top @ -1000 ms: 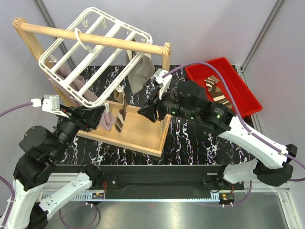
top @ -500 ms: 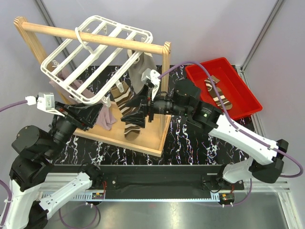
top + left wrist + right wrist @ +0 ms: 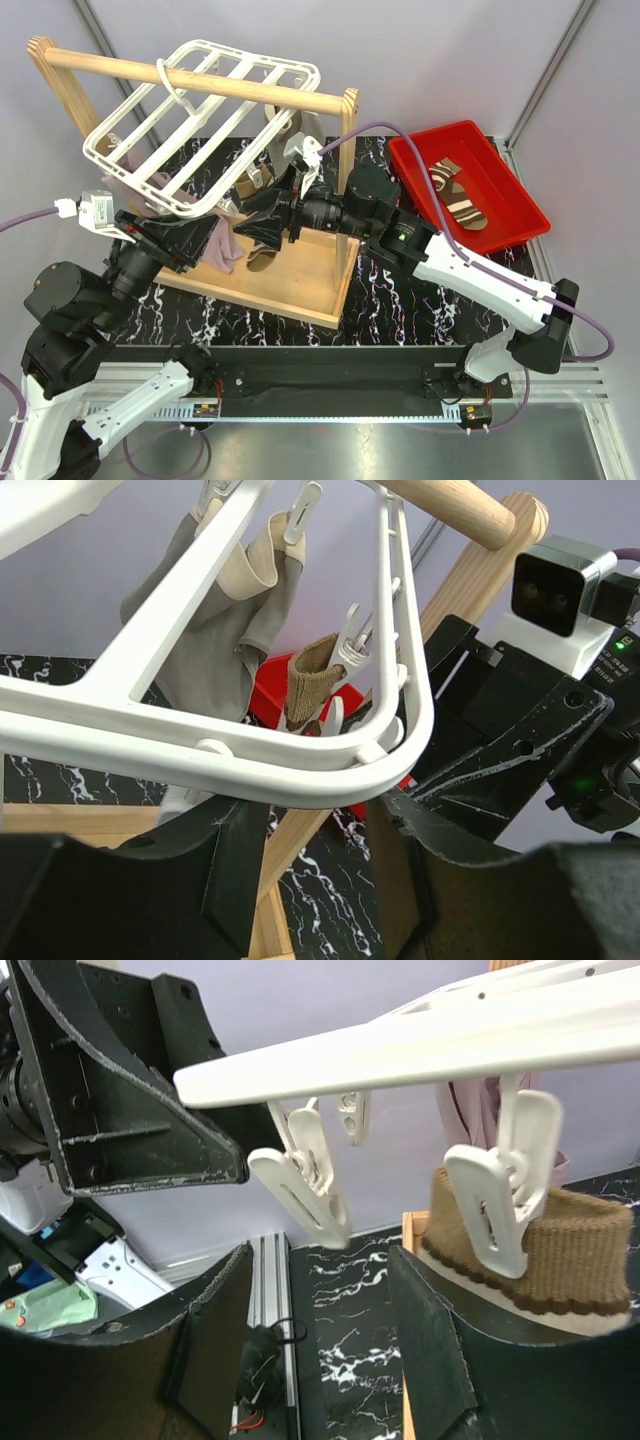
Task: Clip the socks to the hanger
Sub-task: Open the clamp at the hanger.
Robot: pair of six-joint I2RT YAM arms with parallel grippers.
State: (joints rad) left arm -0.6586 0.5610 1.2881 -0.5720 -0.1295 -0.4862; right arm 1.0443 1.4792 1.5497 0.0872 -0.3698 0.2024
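- The clipped sock hangs by its cuff from a clip at the hanger corner, just behind the right jaws, which are apart and empty.
- The loose sock lies lengthwise in the red bin, off to the right; the right arm is nearer.
- The left jaws are apart under the hanger's rim, gripping nothing.

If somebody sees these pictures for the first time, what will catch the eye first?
First the big white hanger, hooked on the wooden rail at the back left, with the left hand and the right hand just under its near edge. Then the clipped sock, its brown cuff in a white clip below the hanger, and the red bin on the right, where a striped sock lies.
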